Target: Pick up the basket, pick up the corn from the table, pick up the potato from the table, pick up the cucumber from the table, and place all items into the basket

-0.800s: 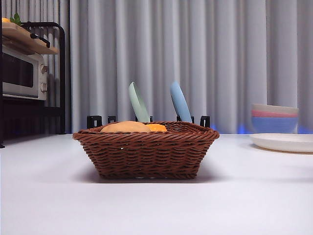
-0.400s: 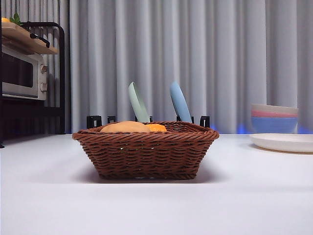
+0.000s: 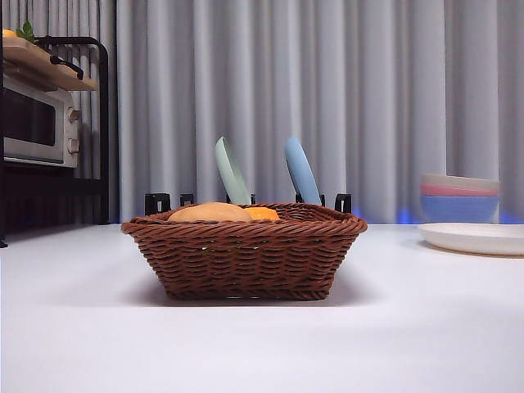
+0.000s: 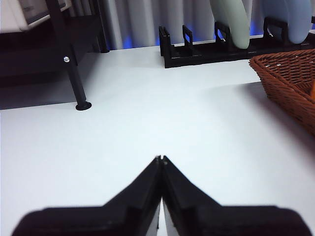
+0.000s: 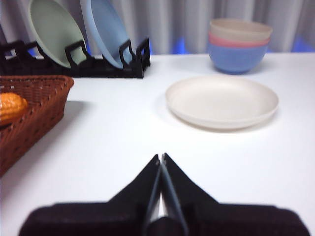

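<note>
Front view: the dark-brown woven wicker basket [image 3: 244, 250] sits mid-frame on the white bench [image 3: 262, 344], the tan oval potato [image 3: 210, 213] and ridged orange corn [image 3: 263, 214] showing above its rim. Left wrist view: the left gripper [image 4: 161, 158] has its fingers pressed together, empty, basket at right edge. Right wrist view: the right gripper [image 5: 160, 156] likewise closed on nothing, basket at left edge.

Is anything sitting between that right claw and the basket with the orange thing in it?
No, nothing visible: only bare white table lies between the shut right claw and the basket holding the corn.
</note>
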`<state>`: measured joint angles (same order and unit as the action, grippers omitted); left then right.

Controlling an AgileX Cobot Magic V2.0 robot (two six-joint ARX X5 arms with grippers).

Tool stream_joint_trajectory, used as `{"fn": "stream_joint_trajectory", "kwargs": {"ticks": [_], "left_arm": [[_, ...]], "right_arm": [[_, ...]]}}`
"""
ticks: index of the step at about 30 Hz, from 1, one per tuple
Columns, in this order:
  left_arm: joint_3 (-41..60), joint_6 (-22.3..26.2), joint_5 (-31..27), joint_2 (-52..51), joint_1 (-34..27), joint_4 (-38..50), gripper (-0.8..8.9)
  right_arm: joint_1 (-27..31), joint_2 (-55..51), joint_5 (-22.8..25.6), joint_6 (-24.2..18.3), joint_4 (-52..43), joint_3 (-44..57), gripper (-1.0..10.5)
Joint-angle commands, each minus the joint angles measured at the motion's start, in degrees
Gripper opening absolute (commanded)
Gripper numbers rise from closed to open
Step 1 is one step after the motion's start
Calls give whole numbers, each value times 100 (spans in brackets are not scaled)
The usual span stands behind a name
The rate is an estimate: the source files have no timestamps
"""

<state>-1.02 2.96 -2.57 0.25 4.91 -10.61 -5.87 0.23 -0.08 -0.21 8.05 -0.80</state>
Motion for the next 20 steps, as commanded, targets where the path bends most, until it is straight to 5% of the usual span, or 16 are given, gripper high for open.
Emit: {"fn": "stream_joint_trajectory", "kwargs": {"ticks": [1, 20], "left_arm": [[81, -37, -20, -13, -13, 28, -3], [81, -37, -17, -13, -13, 28, -3]], "right_arm": [[17, -17, -7, 85, 133, 48, -16], [17, 15, 39, 225, 195, 44, -16]]}}
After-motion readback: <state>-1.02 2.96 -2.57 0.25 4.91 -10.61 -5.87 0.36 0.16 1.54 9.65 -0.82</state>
